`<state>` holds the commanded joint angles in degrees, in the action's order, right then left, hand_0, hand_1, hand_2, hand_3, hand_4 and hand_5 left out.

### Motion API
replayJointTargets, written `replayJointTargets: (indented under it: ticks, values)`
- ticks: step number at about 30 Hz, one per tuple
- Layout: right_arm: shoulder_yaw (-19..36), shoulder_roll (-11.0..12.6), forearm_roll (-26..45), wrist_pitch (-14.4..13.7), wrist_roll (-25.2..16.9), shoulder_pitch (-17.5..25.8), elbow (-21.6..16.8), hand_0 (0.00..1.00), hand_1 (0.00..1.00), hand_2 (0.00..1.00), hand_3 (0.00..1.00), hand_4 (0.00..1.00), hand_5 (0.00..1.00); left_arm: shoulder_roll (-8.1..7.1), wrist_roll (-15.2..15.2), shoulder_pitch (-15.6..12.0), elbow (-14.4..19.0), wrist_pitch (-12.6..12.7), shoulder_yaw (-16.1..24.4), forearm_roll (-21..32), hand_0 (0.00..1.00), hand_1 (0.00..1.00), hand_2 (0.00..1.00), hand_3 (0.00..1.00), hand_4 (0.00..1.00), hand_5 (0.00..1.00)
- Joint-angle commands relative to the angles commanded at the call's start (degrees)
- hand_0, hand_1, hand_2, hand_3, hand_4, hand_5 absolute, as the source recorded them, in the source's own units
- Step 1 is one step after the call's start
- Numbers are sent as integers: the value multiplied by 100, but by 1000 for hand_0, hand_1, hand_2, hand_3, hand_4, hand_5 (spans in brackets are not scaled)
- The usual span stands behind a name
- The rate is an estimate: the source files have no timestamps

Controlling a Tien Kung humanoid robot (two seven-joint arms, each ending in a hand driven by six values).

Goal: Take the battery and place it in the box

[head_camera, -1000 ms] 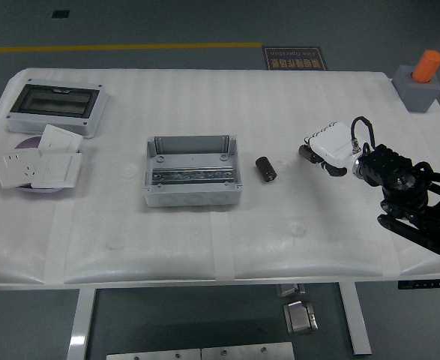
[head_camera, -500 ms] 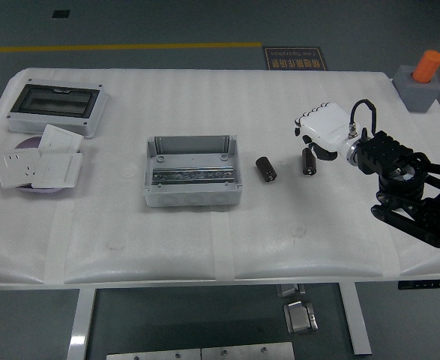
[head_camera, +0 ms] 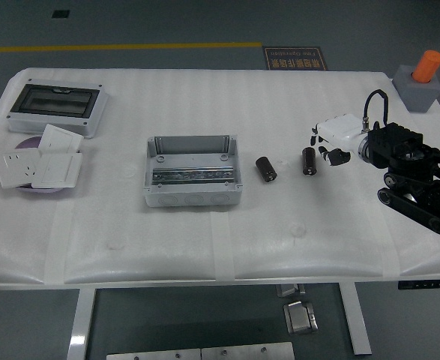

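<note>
Two batteries lie apart on open table, one [head_camera: 308,161] just left of the right hand's [head_camera: 338,135] loosely open, empty fingers, the other [head_camera: 265,169] between it and the single box [head_camera: 192,172].

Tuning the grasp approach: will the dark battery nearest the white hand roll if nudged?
Probably. The small dark cylindrical battery lies on its side on the white padded table, so a sideways nudge could roll it. The soft, dimpled padding may slow that. The right hand is beside it, apparently not gripping.
</note>
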<state>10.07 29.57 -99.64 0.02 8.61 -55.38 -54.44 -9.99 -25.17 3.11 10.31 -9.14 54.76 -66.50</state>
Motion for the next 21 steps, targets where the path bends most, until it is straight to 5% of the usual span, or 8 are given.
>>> replayJointTargets:
  ticks: [11,12,21]
  values:
    - [-51,-71,331,129,1,-64,155,851,829,879,998,921,272,5,17,21,0,-2,-58,42,628,646,482,535,460,223]
    - [-66,-82,349,120,-5,-66,176,877,844,901,998,989,359,5,19,24,0,-2,-65,48,628,642,482,535,458,217]
    - [-484,-304,618,33,-75,-136,533,880,848,901,998,992,372,6,30,37,0,1,-77,49,628,641,479,532,459,217]
